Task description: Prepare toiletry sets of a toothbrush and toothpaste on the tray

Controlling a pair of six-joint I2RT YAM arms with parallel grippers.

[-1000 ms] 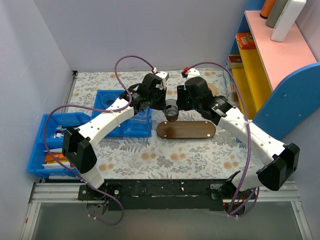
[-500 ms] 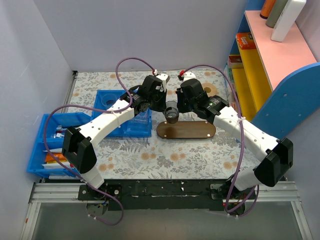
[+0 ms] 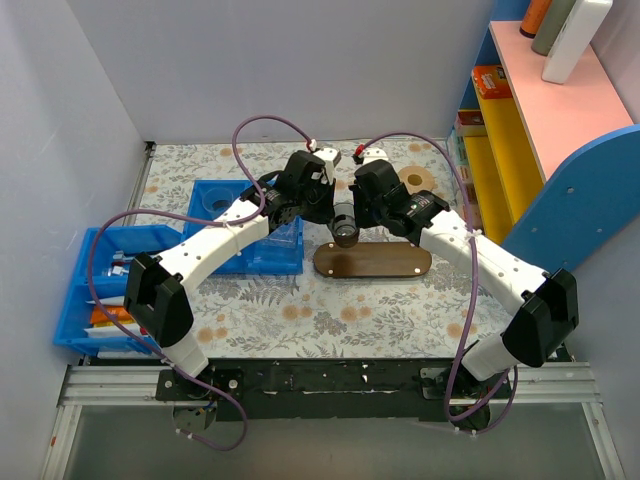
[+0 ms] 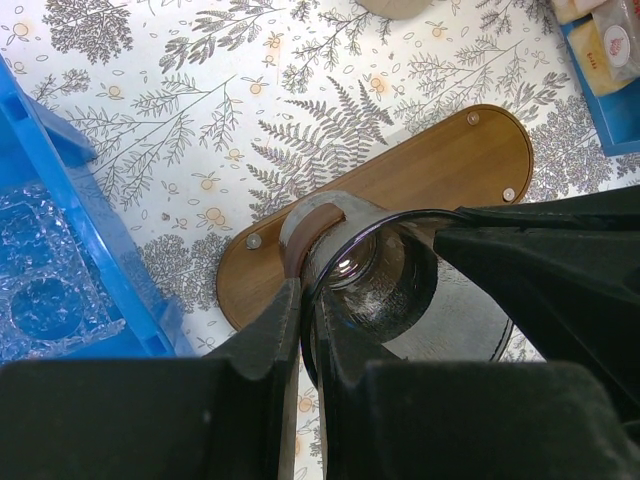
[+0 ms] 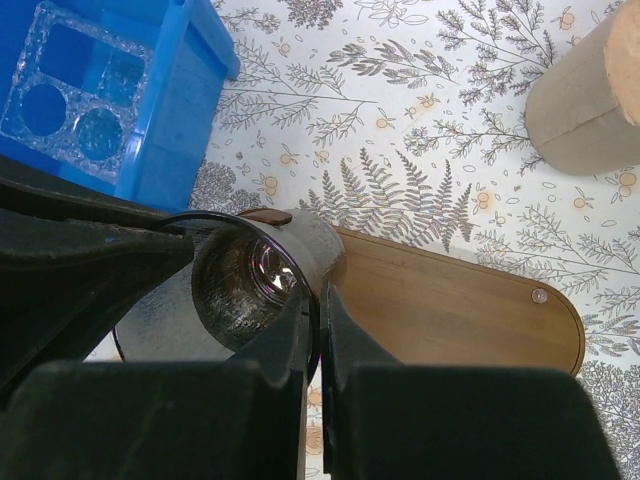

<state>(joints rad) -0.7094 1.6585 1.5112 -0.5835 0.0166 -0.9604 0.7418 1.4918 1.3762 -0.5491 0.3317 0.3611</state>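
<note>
A small dark smoked-glass cup [image 3: 343,222] hangs over the left end of the dark brown wooden tray [image 3: 385,262]. My left gripper [image 3: 328,212] is shut on the cup's left rim and my right gripper [image 3: 358,212] is shut on its right rim. In the left wrist view the left gripper [image 4: 308,300] pinches the rim of the cup [image 4: 400,290] above the tray [image 4: 450,165]. In the right wrist view the right gripper [image 5: 318,300] pinches the rim of the cup [image 5: 240,285] beside the tray [image 5: 450,305]. The cup looks empty. No toothpaste or toothbrush shows on the tray.
A blue bin [image 3: 215,192] with a clear moulded insert sits left of the tray. A second blue bin [image 3: 75,290] with packets is at the far left. A cardboard roll [image 3: 415,180] stands behind the tray. Coloured shelves [image 3: 540,120] rise at the right.
My right arm has moved left and closed in on the cup. The cup and left gripper have barely shifted.
</note>
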